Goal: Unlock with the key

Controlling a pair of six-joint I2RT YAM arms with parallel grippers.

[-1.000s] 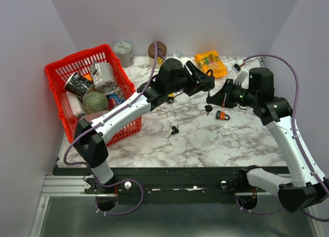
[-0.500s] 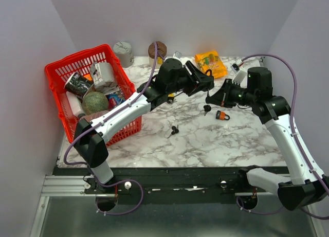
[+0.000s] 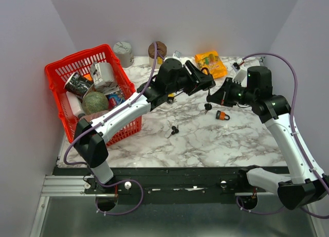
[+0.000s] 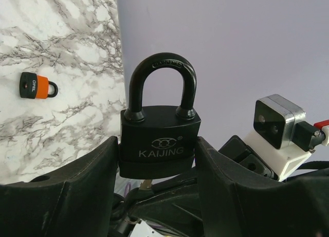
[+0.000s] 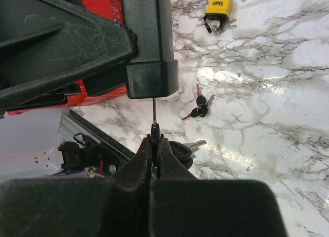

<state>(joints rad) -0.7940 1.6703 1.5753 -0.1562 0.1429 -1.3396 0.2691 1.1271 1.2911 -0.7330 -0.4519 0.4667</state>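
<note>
Left gripper (image 4: 157,147) clamps the black rectangular metal padlock (image 4: 158,129) aloft above the white marble table (image 3: 216,139); right gripper (image 5: 154,140) pinches the thin metal key (image 5: 154,113), blade tip meeting the padlock's underside.

Black padlock (image 4: 158,139), grey-veined white table (image 4: 61,67)

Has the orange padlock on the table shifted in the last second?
No. The orange padlock lies where it was, at the same spacing up and right of the loose keys on the table in the top view.
</note>
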